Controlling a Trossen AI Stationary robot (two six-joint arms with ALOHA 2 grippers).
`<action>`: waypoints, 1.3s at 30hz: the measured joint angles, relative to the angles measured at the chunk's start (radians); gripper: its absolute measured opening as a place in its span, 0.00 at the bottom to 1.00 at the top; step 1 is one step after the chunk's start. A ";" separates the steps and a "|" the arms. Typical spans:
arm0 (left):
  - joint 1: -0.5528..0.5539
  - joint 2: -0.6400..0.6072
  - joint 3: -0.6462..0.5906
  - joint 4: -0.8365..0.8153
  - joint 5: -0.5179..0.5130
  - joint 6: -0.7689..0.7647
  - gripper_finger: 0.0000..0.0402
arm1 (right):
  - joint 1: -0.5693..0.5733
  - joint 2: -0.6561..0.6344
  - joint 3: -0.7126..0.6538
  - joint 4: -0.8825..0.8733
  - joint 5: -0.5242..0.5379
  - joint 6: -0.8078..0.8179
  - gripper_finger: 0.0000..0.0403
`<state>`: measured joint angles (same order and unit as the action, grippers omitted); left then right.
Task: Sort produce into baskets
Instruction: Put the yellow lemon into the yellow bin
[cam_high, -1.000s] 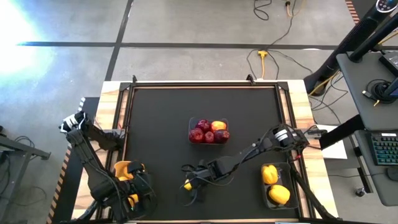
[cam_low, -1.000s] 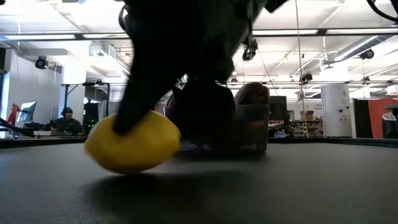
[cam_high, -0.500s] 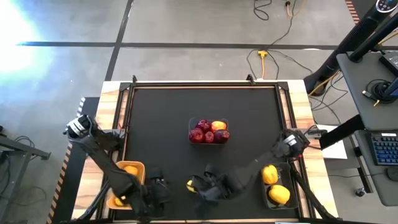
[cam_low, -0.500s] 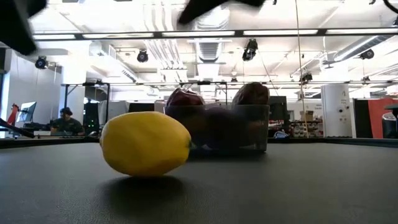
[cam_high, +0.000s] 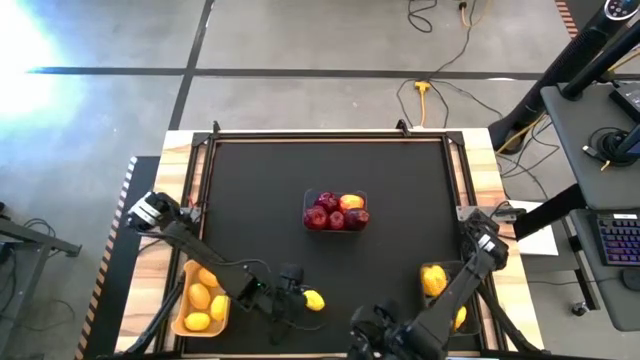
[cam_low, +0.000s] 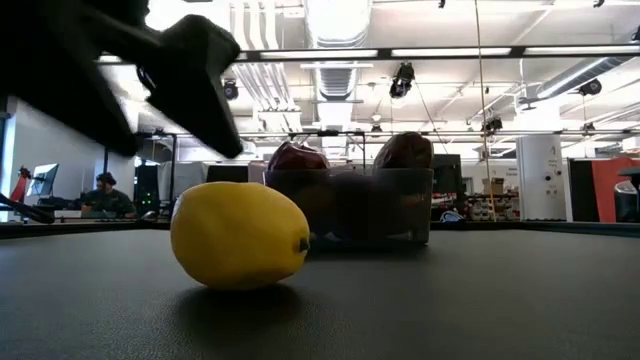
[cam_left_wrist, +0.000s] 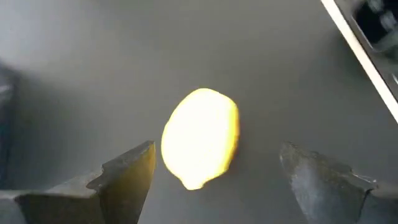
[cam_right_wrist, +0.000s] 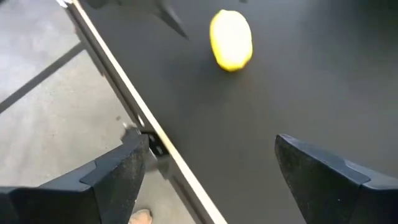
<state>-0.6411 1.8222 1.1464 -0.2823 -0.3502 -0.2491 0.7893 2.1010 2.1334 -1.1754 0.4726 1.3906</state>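
Note:
A yellow lemon lies on the black table mat near the front edge; it also shows in the low view. My left gripper is open just left of it, and its fingers stand apart on either side of the lemon without touching it. My right gripper is open and empty at the near edge, right of the lemon. The clear bin holds red fruits. The yellow-orange bin holds lemons. The dark bin holds yellow peppers.
The table's near edge runs close under my right gripper, with floor beyond it. In the low view the clear bin stands behind the lemon. The mat between the bins is bare but for the lemon. A person sits far off in the room.
My right gripper has left the lemon on the mat and drawn back toward the table's near edge. My left gripper has gone from over the yellow-orange bin toward the table's right, up to the lemon. The lemon has shifted a little to the right on the mat.

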 joint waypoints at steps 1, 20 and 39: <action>0.011 0.016 0.005 0.002 0.027 0.033 0.82 | 0.009 0.000 -0.003 -0.013 0.000 0.029 0.84; 0.089 0.260 0.217 -0.017 0.211 0.084 0.81 | 0.024 0.000 -0.007 -0.133 0.002 0.094 0.83; 0.079 0.328 0.270 0.082 0.230 0.072 0.78 | 0.035 0.001 -0.067 -0.095 -0.091 0.163 0.83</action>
<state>-0.5620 2.1506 1.4161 -0.2006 -0.1203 -0.1773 0.8244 2.1017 2.0666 -1.2699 0.3812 1.5539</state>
